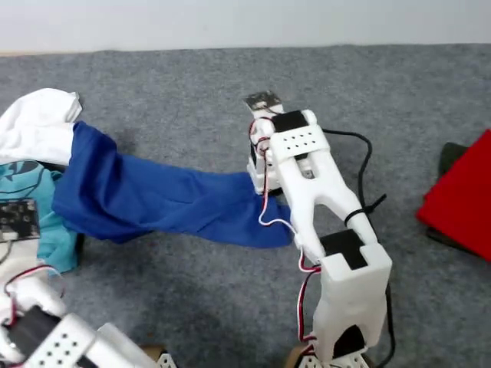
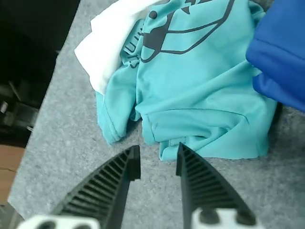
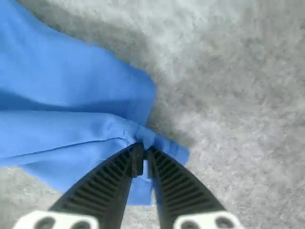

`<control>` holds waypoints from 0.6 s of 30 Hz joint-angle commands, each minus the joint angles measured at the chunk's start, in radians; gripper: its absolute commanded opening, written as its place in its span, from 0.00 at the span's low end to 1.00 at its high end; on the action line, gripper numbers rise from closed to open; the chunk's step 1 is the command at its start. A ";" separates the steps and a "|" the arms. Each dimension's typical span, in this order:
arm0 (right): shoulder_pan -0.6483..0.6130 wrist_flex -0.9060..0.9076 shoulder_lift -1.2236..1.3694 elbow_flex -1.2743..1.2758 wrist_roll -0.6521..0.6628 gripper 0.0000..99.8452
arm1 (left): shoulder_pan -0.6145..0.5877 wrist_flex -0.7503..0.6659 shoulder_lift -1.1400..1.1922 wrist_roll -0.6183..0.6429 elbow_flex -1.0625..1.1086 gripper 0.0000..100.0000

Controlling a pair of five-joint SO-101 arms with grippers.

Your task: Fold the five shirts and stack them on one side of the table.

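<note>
A blue shirt [image 1: 153, 199] lies stretched across the grey table from the left pile toward the middle. My right gripper [image 3: 143, 160] is shut on a fold at the blue shirt's [image 3: 62, 105] near corner; in the high view the right gripper [image 1: 261, 180] sits at the cloth's right end. A teal shirt [image 2: 200, 90] with a dark print and a white shirt [image 2: 112, 47] lie bunched together at the left, with the blue shirt [image 2: 281, 52] over their edge. My left gripper [image 2: 157, 164] hovers open just short of the teal shirt's hem. A red shirt [image 1: 464, 195] lies at the right edge.
The grey carpet-like table top [image 1: 192, 291] has free room in front and behind the blue shirt. A dark cloth [image 1: 453, 157] peeks from under the red shirt. The table's left edge [image 2: 52, 95] drops off beside the white shirt.
</note>
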 commanded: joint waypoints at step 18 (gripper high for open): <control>-0.068 0.025 0.085 -0.092 -0.043 0.19 | -0.002 -0.014 -0.497 -0.074 0.249 0.13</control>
